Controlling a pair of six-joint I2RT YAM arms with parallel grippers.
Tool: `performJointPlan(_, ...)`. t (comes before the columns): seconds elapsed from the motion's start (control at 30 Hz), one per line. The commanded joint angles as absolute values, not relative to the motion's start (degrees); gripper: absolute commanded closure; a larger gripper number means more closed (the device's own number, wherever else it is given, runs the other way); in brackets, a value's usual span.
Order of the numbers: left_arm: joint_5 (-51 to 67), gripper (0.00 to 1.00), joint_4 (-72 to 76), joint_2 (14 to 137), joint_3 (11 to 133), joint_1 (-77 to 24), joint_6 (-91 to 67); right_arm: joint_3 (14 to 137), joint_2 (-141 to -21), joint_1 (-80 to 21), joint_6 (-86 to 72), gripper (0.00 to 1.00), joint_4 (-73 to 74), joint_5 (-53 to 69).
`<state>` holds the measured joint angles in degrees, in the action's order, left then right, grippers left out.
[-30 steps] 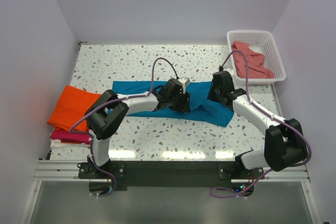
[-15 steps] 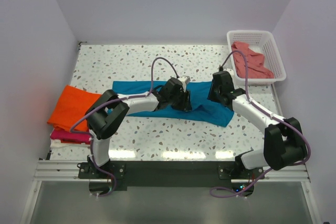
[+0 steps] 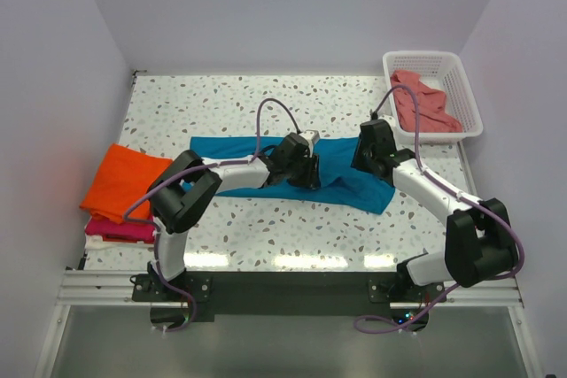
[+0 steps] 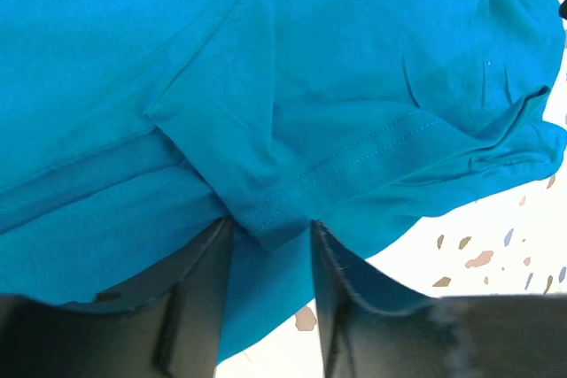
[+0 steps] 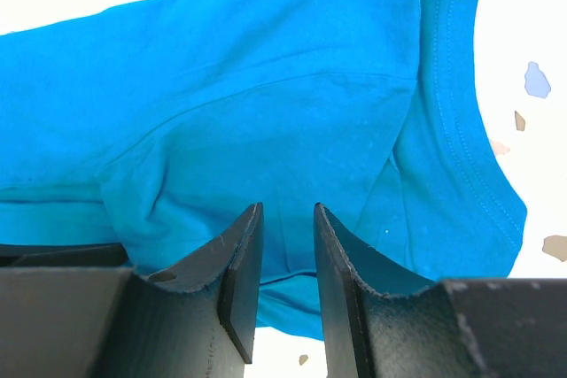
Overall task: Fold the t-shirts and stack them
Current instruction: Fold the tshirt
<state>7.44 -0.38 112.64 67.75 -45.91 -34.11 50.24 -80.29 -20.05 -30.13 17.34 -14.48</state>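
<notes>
Along the teal-blue t-shirt's [image 3: 221, 150] near edge, the table [image 3: 266, 219] lies bare; left gripper [image 4: 267, 236] closes on its hem fold; right gripper [image 5: 285, 219] hovers over its right part.

Speckled tbl [image 3: 221, 104]; teal-blue tee [image 3: 221, 148]; orange tee [image 3: 120, 181]; magenta tee [image 3: 115, 230]; pink tee [image 3: 425, 108].

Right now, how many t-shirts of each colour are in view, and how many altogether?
Teal-blue cloth t-shirt: 1
Bright orange cloth t-shirt: 1
Magenta-red cloth t-shirt: 1
Salmon-pink cloth t-shirt, in white plastic lattice basket: 1
Total: 4
</notes>
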Motion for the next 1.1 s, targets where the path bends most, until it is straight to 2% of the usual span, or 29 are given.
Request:
performJointPlan(0.0, 6.6, 0.57, 0.1, 113.3, 69.5, -46.3, -35.2, 51.3, -78.5, -19.6, -29.6, 0.67, 16.3, -15.9)
performJointPlan(0.17, 6.2, 0.65, 0.1, 113.2, 70.3, -46.3, -35.0, 51.4, -78.1, -19.5, -29.6, 0.67, 16.6, -15.7)
performJointPlan(0.4, 5.3, 0.82, -2.5, 113.1, 71.5, -46.3, -34.5, 52.1, -77.3, -19.5, -29.3, 0.67, 17.6, -15.6)
performJointPlan(0.7, 2.7, 1.0, -6.0, 111.5, 73.2, -46.2, -33.7, 51.9, -76.9, -19.4, -28.9, 0.67, 17.8, -15.6)
performJointPlan(1.07, 0.5, 1.0, -8.6, 106.7, 69.7, -44.8, -33.2, 49.1, -75.1, -19.3, -29.8, 0.67, 16.5, -14.2)
